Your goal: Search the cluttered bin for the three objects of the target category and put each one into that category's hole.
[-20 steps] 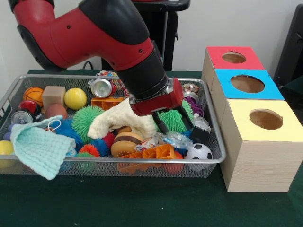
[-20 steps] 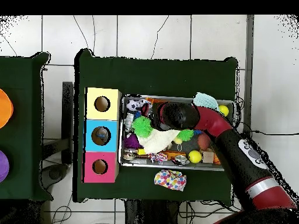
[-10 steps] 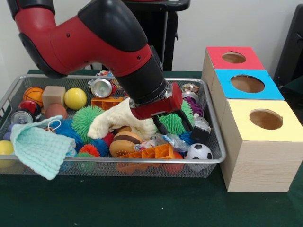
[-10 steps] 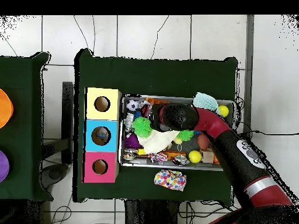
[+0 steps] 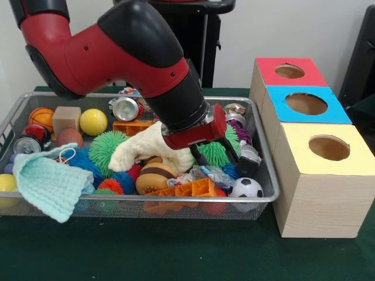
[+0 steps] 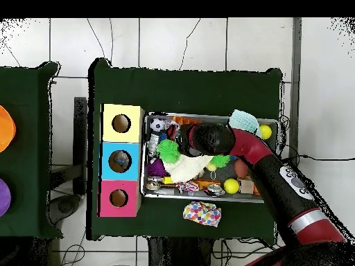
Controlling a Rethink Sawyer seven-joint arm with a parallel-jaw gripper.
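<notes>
Gripper (image 5: pixel 217 158) hangs low in the right half of the bin (image 5: pixel 265 199), with its two black fingers (image 5: pixel 200 157) spread apart, both in front of a green spiky ball (image 5: pixel 214 150); nothing is pinched between them as far as I can see, though the arm hides part of the tips. Which category is wanted is not shown, so the target is my guess: the spiky balls, because several lie in the bin, one behind the fingers, a second green one (image 5: pixel 106 149) to the left past the cream cloth (image 5: pixel 147 150), and more blue and orange ones lower in the pile. Such a ball looks light and soft, with rubbery spines that bend, so it should not break, but it may squeeze out or roll if held only by the spines. I think it is better to close around the middle of the body, deep enough that the pads press on the core. The cloth touches the ball's left side and could be caught together with it. Three boxes stand right of the bin, each with one hole: red (image 5: pixel 289 71), blue (image 5: pixel 306 103) and yellow (image 5: pixel 329 147).
</notes>
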